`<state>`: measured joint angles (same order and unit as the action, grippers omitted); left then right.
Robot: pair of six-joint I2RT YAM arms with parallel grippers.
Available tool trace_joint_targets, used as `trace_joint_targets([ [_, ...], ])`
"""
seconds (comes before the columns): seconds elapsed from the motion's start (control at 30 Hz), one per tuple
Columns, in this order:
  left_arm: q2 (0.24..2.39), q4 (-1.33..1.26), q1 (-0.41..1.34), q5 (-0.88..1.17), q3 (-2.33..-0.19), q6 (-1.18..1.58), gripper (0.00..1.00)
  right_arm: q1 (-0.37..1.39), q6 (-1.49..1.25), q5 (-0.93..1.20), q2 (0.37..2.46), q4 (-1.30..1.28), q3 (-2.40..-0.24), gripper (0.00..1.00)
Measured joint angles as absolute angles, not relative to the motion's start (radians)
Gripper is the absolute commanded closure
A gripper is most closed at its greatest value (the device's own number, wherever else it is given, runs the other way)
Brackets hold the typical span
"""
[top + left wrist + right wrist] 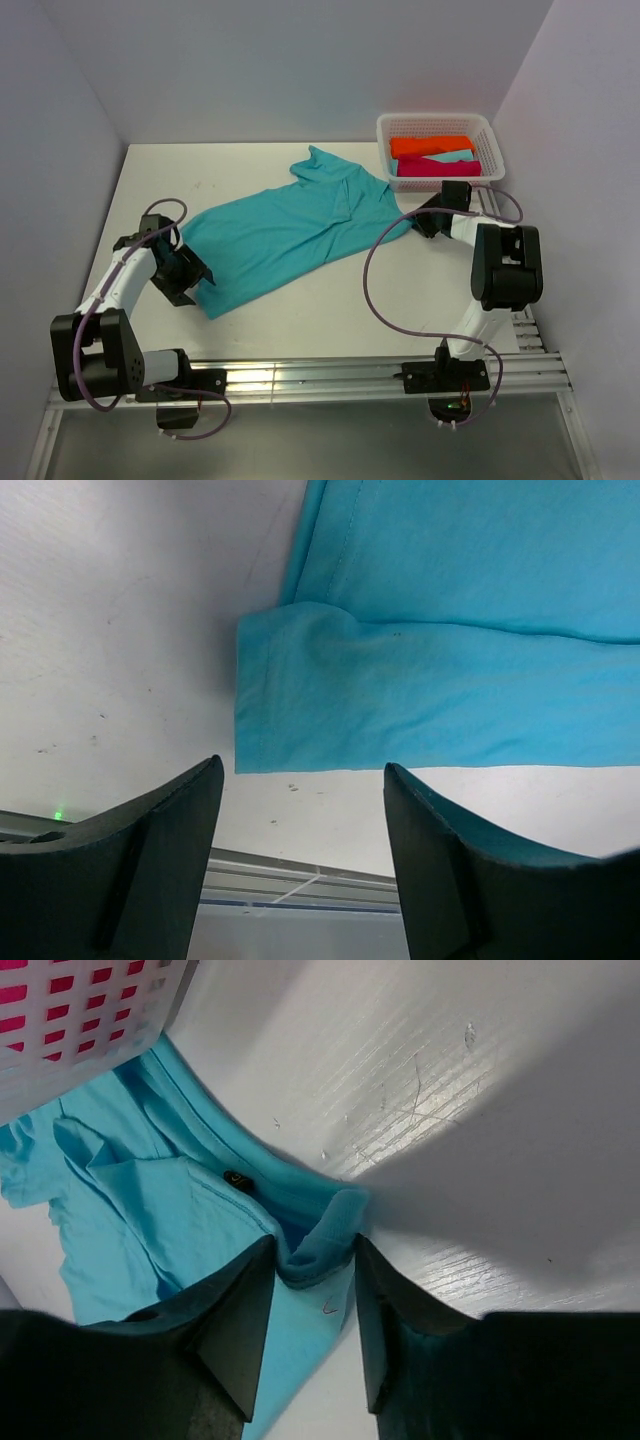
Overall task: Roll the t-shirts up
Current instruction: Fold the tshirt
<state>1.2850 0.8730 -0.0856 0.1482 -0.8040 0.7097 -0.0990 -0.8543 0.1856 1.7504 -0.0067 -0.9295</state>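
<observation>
Black fingers of the left gripper (300, 770) are filling the bottom of the left wrist view. We are seeing them standing apart with nothing between them, hanging over the white table (120, 630).

From overhead we are getting what neither wrist camera is giving. The turquoise short-sleeved fabric t-shirt (290, 230) is lying spread flat and slanted across the middle of the table. Its hem end is pointing at the left gripper and its neck end toward the far right. A white plastic lattice basket (437, 122) is sitting in the far right corner. It is holding a folded orange t-shirt (430, 145), a magenta t-shirt (435, 168) and a pale turquoise t-shirt (458, 157).

Overhead, the right gripper (425, 222) is only showing as a dark shape at the turquoise shirt's right edge. Its own wrist view is showing us more: the jaws are pinching a raised fold of that turquoise fabric. Back in the left wrist view, we are making out a hemmed corner lying just ahead of the fingertips, apart from them.
</observation>
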Motion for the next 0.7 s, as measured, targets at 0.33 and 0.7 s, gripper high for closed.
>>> trace_joint_targets([
  [0.33, 1.272, 0.873, -0.071, 0.182, -0.725, 0.779, 0.32, -0.113, -0.846, 0.15, 1.786, -0.059, -0.971, 1.0],
  [0.7, 1.213, 0.87, 0.046, 0.183, -0.699, 0.884, 0.38, -0.178, -0.817, 0.112, 1.767, -0.129, -0.973, 1.0],
])
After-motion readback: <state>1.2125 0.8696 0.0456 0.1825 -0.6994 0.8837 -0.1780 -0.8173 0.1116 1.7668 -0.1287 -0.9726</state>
